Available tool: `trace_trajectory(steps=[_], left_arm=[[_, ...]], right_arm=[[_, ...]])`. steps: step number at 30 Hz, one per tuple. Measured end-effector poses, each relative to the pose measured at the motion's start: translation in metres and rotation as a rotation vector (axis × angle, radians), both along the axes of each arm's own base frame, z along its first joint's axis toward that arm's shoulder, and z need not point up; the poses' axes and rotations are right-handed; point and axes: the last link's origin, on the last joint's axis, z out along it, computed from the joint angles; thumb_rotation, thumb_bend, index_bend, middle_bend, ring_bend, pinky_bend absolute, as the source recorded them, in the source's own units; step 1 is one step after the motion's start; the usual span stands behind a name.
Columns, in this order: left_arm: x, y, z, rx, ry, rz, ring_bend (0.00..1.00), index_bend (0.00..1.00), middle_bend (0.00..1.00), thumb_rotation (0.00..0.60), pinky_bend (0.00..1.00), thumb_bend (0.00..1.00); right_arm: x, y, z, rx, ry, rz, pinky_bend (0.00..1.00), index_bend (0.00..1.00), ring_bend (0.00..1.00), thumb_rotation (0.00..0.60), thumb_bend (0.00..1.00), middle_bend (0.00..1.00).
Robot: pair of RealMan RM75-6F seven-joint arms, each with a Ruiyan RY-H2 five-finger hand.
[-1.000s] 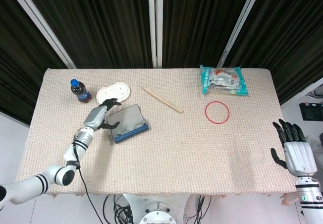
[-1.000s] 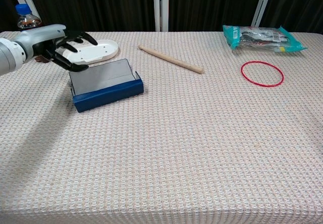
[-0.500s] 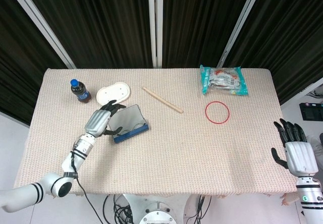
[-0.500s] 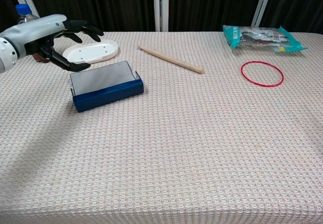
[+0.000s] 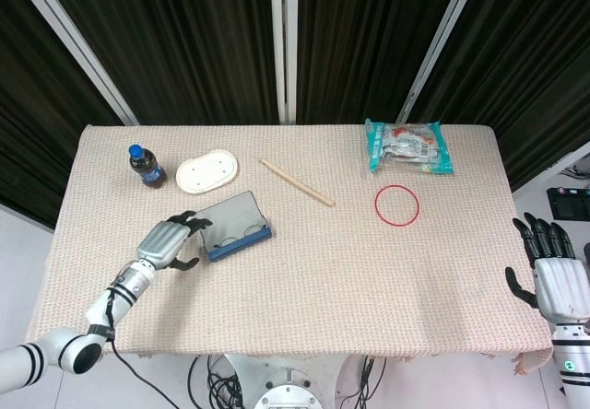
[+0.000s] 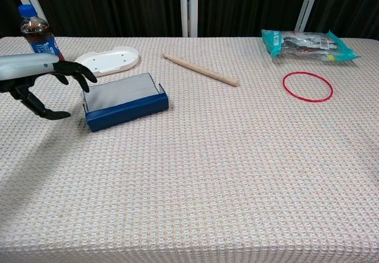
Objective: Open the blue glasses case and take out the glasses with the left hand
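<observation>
A: Case? 
B: blue glasses case (image 5: 233, 226) open on desk (image 5: 369, 271), just right of left hand (image 5: 164, 243); hand released, fingers spread. 
A: Glasses? 
B: glasses (image 5: 238, 238) inside, light and probably fragile; pinch the frame, not lenses.

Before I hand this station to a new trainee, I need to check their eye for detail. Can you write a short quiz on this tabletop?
1. True or false: the glasses case is open.
2. What does the left hand hold? A) glasses B) nothing C) the bottle
3. Fill in: the red ring lies in front of the snack ____.

Key: 1 true; 2 B; 3 bag.
</observation>
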Motion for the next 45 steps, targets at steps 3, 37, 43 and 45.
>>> trace_trajectory(steps=[3,37,43,45], left_arm=[[-0.005,-0.005,0.002,-0.013,0.016,0.010,0.07,0.17,0.29,0.600,0.19,0.30],[0.015,-0.007,-0.008,-0.045,-0.041,-0.093,0.05,0.17,0.20,0.600,0.19,0.36],[0.013,-0.010,-0.013,-0.072,-0.020,-0.088,0.05,0.17,0.24,0.600,0.19,0.36],[0.011,-0.011,-0.014,-0.089,-0.008,-0.082,0.05,0.17,0.27,0.600,0.19,0.36]], right_arm=[[0.001,0.000,0.001,-0.002,-0.002,0.002,0.00,0.00,0.00,0.600,0.37,0.00],[0.002,0.000,-0.001,0.008,-0.006,-0.003,0.00,0.00,0.00,0.600,0.37,0.00],[0.000,0.000,-0.002,0.015,-0.006,-0.008,0.00,0.00,0.00,0.600,0.37,0.00],[0.000,0.000,-0.002,0.013,-0.006,-0.010,0.00,0.00,0.00,0.600,0.37,0.00]])
